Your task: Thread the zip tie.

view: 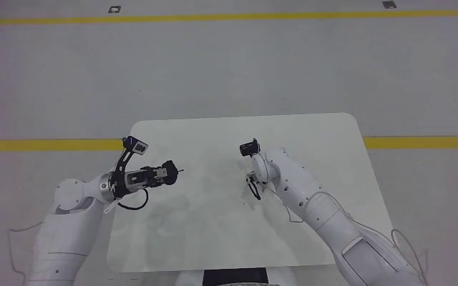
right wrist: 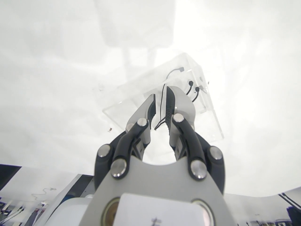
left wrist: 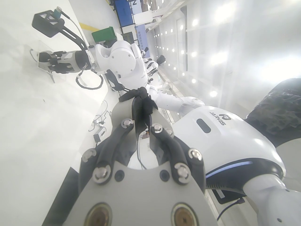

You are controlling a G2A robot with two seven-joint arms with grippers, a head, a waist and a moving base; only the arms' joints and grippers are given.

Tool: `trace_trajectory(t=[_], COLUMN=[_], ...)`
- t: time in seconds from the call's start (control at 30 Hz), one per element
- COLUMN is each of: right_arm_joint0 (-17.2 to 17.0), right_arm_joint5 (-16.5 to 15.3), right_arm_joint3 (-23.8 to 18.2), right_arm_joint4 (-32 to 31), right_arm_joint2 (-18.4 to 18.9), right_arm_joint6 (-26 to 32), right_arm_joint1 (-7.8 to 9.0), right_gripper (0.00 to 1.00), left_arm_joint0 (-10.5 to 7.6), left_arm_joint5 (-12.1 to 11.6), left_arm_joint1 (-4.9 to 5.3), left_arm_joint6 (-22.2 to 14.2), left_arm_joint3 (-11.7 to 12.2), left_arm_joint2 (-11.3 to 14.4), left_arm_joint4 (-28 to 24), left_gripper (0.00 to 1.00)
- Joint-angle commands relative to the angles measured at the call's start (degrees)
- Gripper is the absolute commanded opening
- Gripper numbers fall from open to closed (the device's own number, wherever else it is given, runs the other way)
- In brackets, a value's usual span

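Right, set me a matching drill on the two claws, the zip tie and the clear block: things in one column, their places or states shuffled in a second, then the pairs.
Things
1. left claw
2. right claw
3. zip tie
4. clear block

Places or states
A. transparent, resting on the table
B. thin and black, running through a narrow gap
C. closed on a black scrap
D. slightly open, above the clear block

Pairs: 1-C, 2-D, 3-B, 4-A
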Motion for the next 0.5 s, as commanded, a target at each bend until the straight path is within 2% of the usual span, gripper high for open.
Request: trace_trajectory(t=[0.0, 0.17, 0.23, 0.33, 0.47], right_arm_joint0=[0.1, 0.4, 0.6, 0.8, 1.1], right_arm_joint5=[0.0, 0.0, 0.0, 0.0, 0.0], right_arm_joint3=[0.5, 1.6, 2.2, 2.8, 3.3], right_arm_joint4=[-0.1, -0.4, -0.5, -0.6, -0.8], right_arm_joint2=[0.0, 0.0, -0.1, -0.1, 0.2], right_arm_joint6=[-0.1, -0.2, -0.2, 0.0, 0.3], right_arm_joint1=[-0.25, -0.73, -0.93, -1.18, -1.39], right_gripper=[0.14, 0.13, 0.1, 0.0, 0.0], left_arm_joint0=[0.0, 0.0, 0.0, 0.0, 0.0], left_arm_joint5=[0.0, 0.0, 0.0, 0.0, 0.0], left_arm_joint1=[0.0, 0.0, 0.0, 0.0, 0.0], left_arm_joint6=[0.0, 0.0, 0.0, 0.0, 0.0], left_arm_joint3=[0.0, 0.0, 0.0, 0.0, 0.0], left_arm_joint2=[0.0, 0.0, 0.0, 0.0, 0.0], left_arm_joint4=[0.0, 0.0, 0.0, 0.0, 0.0], left_gripper=[0.0, 0.0, 0.0, 0.0, 0.0])
